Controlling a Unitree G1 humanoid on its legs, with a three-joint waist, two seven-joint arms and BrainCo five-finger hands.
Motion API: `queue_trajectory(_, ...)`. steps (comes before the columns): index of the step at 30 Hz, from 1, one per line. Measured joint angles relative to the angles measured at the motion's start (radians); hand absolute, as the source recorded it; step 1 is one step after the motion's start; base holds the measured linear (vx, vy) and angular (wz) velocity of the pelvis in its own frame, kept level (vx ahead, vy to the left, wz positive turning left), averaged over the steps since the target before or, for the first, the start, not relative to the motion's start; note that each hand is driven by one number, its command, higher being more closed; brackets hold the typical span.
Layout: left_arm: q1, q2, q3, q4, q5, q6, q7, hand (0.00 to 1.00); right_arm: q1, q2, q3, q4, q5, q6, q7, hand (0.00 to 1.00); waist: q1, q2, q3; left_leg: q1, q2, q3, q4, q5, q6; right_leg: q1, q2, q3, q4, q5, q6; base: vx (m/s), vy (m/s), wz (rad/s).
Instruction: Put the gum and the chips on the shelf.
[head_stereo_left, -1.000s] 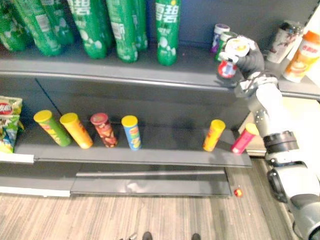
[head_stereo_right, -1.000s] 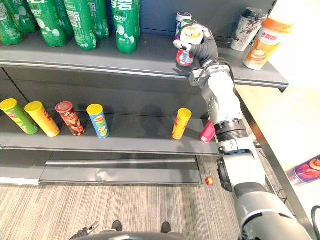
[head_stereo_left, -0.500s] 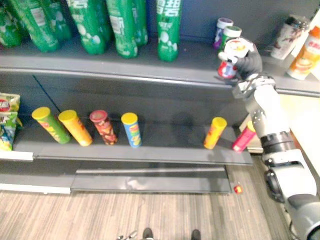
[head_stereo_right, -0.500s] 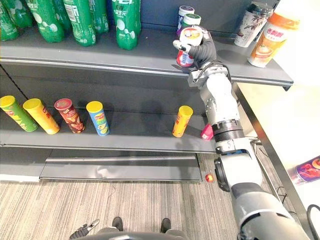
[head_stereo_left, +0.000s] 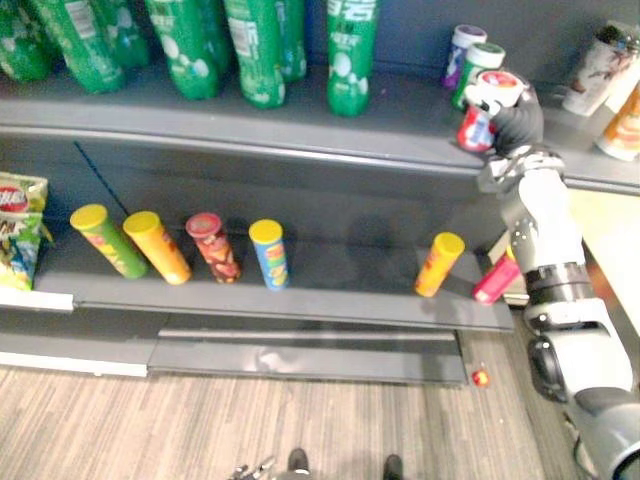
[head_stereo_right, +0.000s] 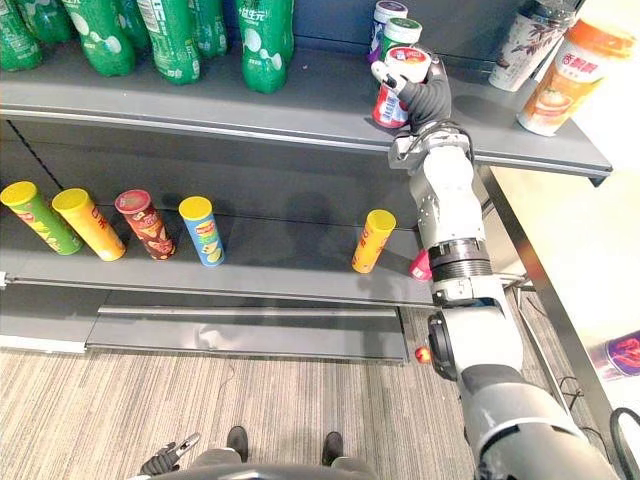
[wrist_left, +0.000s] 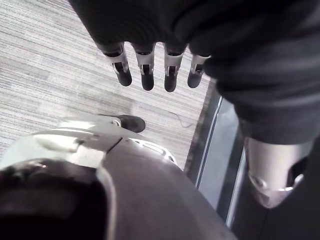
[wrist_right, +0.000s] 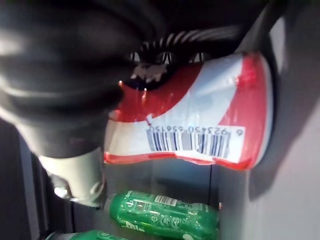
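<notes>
My right hand (head_stereo_right: 432, 100) is shut on a red and white gum canister (head_stereo_right: 400, 85) over the upper shelf (head_stereo_left: 300, 130), just right of a purple-lidded (head_stereo_left: 463, 52) and a green-lidded canister (head_stereo_left: 480, 68). The canister (wrist_right: 200, 115) leans a little; I cannot tell whether its base touches the shelf. Chips tubes stand tilted on the lower shelf: a yellow one (head_stereo_left: 439, 264) and a pink one (head_stereo_left: 496, 280) below my right arm, and several more (head_stereo_left: 212, 246) further left. My left hand (wrist_left: 145, 70) hangs open above the floor, holding nothing.
Green soda bottles (head_stereo_left: 350, 50) fill the upper shelf's left and middle. Two drink cups (head_stereo_right: 560, 90) (head_stereo_right: 530, 40) stand at its right end. A chips bag (head_stereo_left: 20, 240) lies at the lower shelf's far left. A small red thing (head_stereo_left: 480, 378) lies on the floor.
The camera has shifted. My right hand, still holding the gum, has moved a little toward the front of the upper shelf, away from the green-lidded canister.
</notes>
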Motion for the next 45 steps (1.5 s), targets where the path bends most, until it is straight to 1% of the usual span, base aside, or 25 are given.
queue_trajectory(1, -0.003, 0.0, 0.0, 0.0, 0.0, 0.0, 0.003, 0.0, -0.018, 0.0, -0.012, 0.025, -0.01, 0.001, -0.002, 0.0, 0.0, -0.001, 0.005, 0.0, 0.0, 0.0, 0.0, 0.0, 0.0, 0.0, 0.0, 0.0, 0.0, 0.0, 0.0, 0.0, 0.0, 0.0)
queue_trajectory(4, -0.01, 0.0, 0.0, 0.0, -0.001, 0.0, 0.007, 0.0, -0.028, 0.0, -0.031, 0.028, -0.03, 0.001, -0.016, 0.0, 0.003, -0.001, 0.018, 0.001, -0.001, -0.001, 0.0, 0.0, 0.0, 0.002, 0.0, -0.002, 0.0, 0.0, 0.0, 0.0, 0.0, 0.0)
queue_trajectory(6, -0.01, 0.0, -0.001, 0.0, -0.001, 0.0, 0.009, 0.0, -0.033, 0.0, -0.031, 0.033, -0.035, 0.001, -0.018, 0.0, 0.003, -0.001, 0.018, 0.001, -0.001, -0.001, 0.0, 0.0, 0.0, 0.002, 0.0, -0.002, 0.0, 0.0, 0.0, 0.0, 0.0, 0.0)
queue_trajectory(7, -0.011, 0.001, -0.001, 0.002, -0.002, 0.0, 0.01, 0.0, -0.036, 0.0, -0.032, 0.036, -0.035, 0.002, -0.018, 0.0, 0.001, -0.002, 0.018, 0.001, 0.002, -0.002, 0.0, 0.005, 0.007, 0.001, 0.0, -0.001, 0.0, 0.004, -0.004, 0.0, 0.0, 0.0)
queue_trajectory(8, -0.012, 0.001, -0.003, 0.003, -0.022, 0.0, 0.012, 0.0, -0.044, 0.0, -0.032, 0.05, -0.035, 0.002, -0.018, 0.0, 0.0, -0.002, 0.018, 0.0, 0.003, -0.002, 0.0, 0.006, 0.008, 0.0, 0.001, -0.001, 0.0, 0.005, -0.004, 0.0, 0.0, 0.0)
queue_trajectory(15, -0.014, 0.002, -0.007, 0.003, -0.035, 0.0, 0.013, 0.0, -0.045, 0.0, -0.032, 0.053, -0.037, 0.002, -0.022, 0.0, -0.002, -0.003, 0.017, 0.0, 0.009, -0.004, 0.0, 0.013, 0.007, -0.001, 0.006, -0.002, 0.005, 0.006, -0.005, 0.0, 0.0, 0.0)
queue_trajectory(20, -0.014, 0.002, -0.007, 0.003, -0.035, 0.0, 0.013, 0.0, -0.041, 0.0, -0.032, 0.04, -0.036, 0.02, -0.032, 0.0, -0.008, -0.003, 0.017, 0.0, 0.016, -0.005, 0.0, 0.018, 0.004, -0.005, 0.013, -0.001, 0.011, 0.006, -0.005, 0.0, 0.0, 0.0)
queue_trajectory(21, -0.013, 0.002, -0.007, 0.003, -0.033, 0.0, 0.013, 0.0, -0.027, 0.0, -0.032, 0.011, -0.035, 0.032, -0.039, 0.0, -0.014, -0.003, 0.017, 0.0, 0.018, -0.005, 0.0, 0.02, 0.003, -0.007, 0.015, -0.001, 0.014, 0.006, -0.005, 0.0, 0.0, 0.0)
queue_trajectory(25, -0.007, 0.002, -0.005, 0.003, -0.031, 0.0, 0.014, 0.0, 0.005, 0.0, -0.032, -0.045, -0.034, 0.033, -0.043, 0.0, -0.027, -0.004, 0.016, -0.001, 0.019, -0.003, 0.0, 0.022, 0.004, -0.011, 0.016, 0.002, 0.017, 0.006, -0.005, 0.0, 0.0, -0.01)
queue_trajectory(31, 0.002, 0.003, 0.003, 0.003, -0.018, 0.0, 0.015, 0.0, 0.029, -0.005, -0.034, -0.182, -0.018, 0.03, -0.056, 0.0, -0.049, -0.006, 0.014, 0.001, 0.021, -0.001, 0.0, 0.025, 0.003, -0.011, 0.017, 0.004, 0.016, 0.01, -0.008, 0.0, 0.0, -0.01)
queue_trajectory(33, 0.005, 0.005, 0.005, 0.003, -0.018, 0.0, 0.016, 0.0, 0.029, -0.005, -0.039, -0.215, -0.018, 0.021, -0.068, 0.0, -0.052, -0.011, 0.009, 0.001, 0.022, -0.002, 0.0, 0.025, 0.003, -0.011, 0.018, 0.004, 0.016, 0.01, -0.008, 0.0, 0.0, 0.0)
queue_trajectory(35, 0.009, 0.006, 0.013, 0.003, -0.017, 0.0, 0.018, 0.0, 0.029, -0.008, -0.057, -0.244, -0.018, -0.006, -0.086, 0.0, -0.053, -0.019, -0.002, 0.002, 0.023, -0.004, 0.0, 0.025, 0.003, -0.008, 0.019, 0.002, 0.015, 0.01, -0.008, 0.0, 0.0, 0.0)
queue_trajectory(36, 0.009, 0.006, 0.015, 0.003, -0.017, 0.0, 0.019, 0.0, 0.029, -0.011, -0.062, -0.253, -0.017, -0.013, -0.096, 0.0, -0.053, -0.021, -0.003, 0.003, 0.023, -0.005, 0.0, 0.025, 0.003, -0.005, 0.019, 0.001, 0.014, 0.01, -0.008, 0.0, -0.003, 0.07)
queue_trajectory(38, 0.013, 0.006, 0.025, 0.003, -0.017, 0.0, 0.027, 0.0, 0.024, -0.017, -0.075, -0.281, -0.008, -0.048, -0.125, 0.0, -0.053, -0.027, -0.009, 0.004, 0.023, -0.017, 0.0, 0.027, 0.002, -0.001, 0.018, -0.006, 0.013, 0.01, -0.008, 0.0, -0.001, 0.09)
queue_trajectory(40, 0.013, 0.007, 0.033, 0.003, -0.017, 0.0, 0.036, 0.0, 0.022, -0.027, -0.076, -0.315, 0.025, -0.065, -0.136, 0.0, -0.053, -0.031, -0.011, 0.002, 0.023, -0.022, 0.0, 0.029, 0.002, 0.0, 0.018, -0.011, 0.014, 0.01, -0.008, -0.01, -0.001, 0.07)
queue_trajectory(42, 0.013, 0.007, 0.04, 0.003, -0.017, 0.0, 0.043, 0.0, 0.021, -0.029, -0.077, -0.365, 0.065, -0.094, -0.147, 0.0, -0.053, -0.031, -0.012, 0.002, 0.023, -0.023, 0.0, 0.029, 0.002, 0.0, 0.019, -0.013, 0.014, 0.01, -0.008, -0.02, 0.001, 0.05)
queue_trajectory(44, 0.014, 0.007, 0.041, 0.003, -0.017, 0.0, 0.046, 0.0, 0.022, -0.029, -0.079, -0.393, 0.093, -0.108, -0.148, 0.0, -0.054, -0.031, -0.012, 0.001, 0.023, -0.022, 0.0, 0.029, 0.002, 0.0, 0.019, -0.013, 0.015, 0.01, -0.008, 0.0, 0.0, 0.0)
queue_trajectory(45, 0.013, 0.007, 0.041, 0.003, -0.017, 0.0, 0.049, 0.0, 0.034, -0.029, -0.091, -0.44, 0.108, -0.124, -0.147, 0.0, -0.054, -0.031, -0.012, 0.001, 0.023, -0.022, 0.0, 0.029, 0.001, 0.0, 0.018, -0.014, 0.016, 0.01, -0.008, -0.02, 0.004, 0.04)
